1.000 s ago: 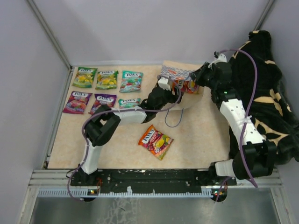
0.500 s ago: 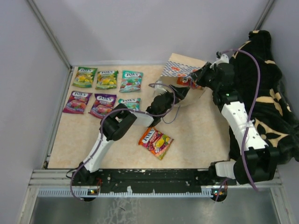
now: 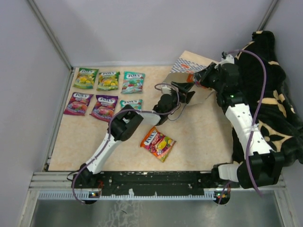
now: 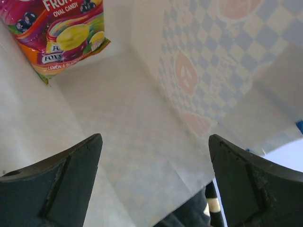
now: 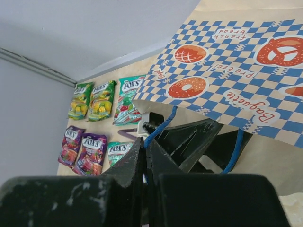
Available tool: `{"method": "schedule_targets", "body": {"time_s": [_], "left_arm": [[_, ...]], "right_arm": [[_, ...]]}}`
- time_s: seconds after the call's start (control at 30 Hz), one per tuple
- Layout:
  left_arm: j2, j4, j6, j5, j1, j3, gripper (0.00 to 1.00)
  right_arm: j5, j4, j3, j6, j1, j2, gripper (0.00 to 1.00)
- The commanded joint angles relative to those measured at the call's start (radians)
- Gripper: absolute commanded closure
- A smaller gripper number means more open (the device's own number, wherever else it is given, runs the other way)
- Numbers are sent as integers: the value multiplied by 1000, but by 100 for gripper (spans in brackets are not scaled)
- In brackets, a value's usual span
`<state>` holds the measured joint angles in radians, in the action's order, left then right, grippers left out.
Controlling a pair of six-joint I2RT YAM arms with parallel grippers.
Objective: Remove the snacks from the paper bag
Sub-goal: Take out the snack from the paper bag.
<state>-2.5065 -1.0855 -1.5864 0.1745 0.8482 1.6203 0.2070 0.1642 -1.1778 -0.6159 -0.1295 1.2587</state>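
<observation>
Your left tool (image 4: 154, 142) is spread apart inside the paper bag (image 4: 213, 71), Fox's "Oval Candy" packet (image 4: 61, 33) upper left; right tool (image 5: 146, 144) clamps the blue cord (image 5: 163, 124).

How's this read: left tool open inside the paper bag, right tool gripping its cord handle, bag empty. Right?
Not empty: the left wrist view shows a snack packet inside the paper bag. The rest holds: left tool open inside, right tool gripping the cord handle.
</observation>
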Motion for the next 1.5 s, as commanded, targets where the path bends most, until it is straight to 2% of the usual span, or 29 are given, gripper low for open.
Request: {"method": "schedule_targets", "body": {"time_s": [0.0, 0.27, 0.37, 0.47, 0.63, 0.77, 0.93, 1.0, 1.13, 1.23, 1.47], "left_arm": [[-73, 256, -74, -35, -12, 168, 1], [-113, 641, -90, 68, -10, 315, 0], [-137, 778, -35, 95, -14, 396, 0], [-165, 841, 16, 115, -18, 469, 0], [-173, 825, 48, 137, -21, 473, 0], [-147, 744, 124, 75, -19, 447, 0], [-112, 685, 287, 16, 3, 457, 0], [-119, 711, 303, 6, 7, 490, 0], [-158, 871, 191, -11, -2, 577, 0], [-194, 970, 215, 24, -2, 666, 0], [-218, 1017, 199, 63, -5, 680, 0]], "right_arm": [[-7, -47, -37, -42, 3, -39, 100], [-35, -60, -14, -70, -46, -57, 100], [-71, -79, 0, -83, -91, -65, 100], [-97, -88, 13, -102, -136, -68, 100], [-150, -127, 58, -147, -196, -93, 100], [-179, -128, 62, -141, -211, -95, 100], [-168, -129, 47, -133, -211, -83, 100], [-154, -129, 43, -139, -212, -79, 100], [-156, -124, 43, -145, -220, -83, 100], [-162, -121, 44, -149, -232, -95, 100], [-190, -115, 50, -153, -305, -102, 100]]}}
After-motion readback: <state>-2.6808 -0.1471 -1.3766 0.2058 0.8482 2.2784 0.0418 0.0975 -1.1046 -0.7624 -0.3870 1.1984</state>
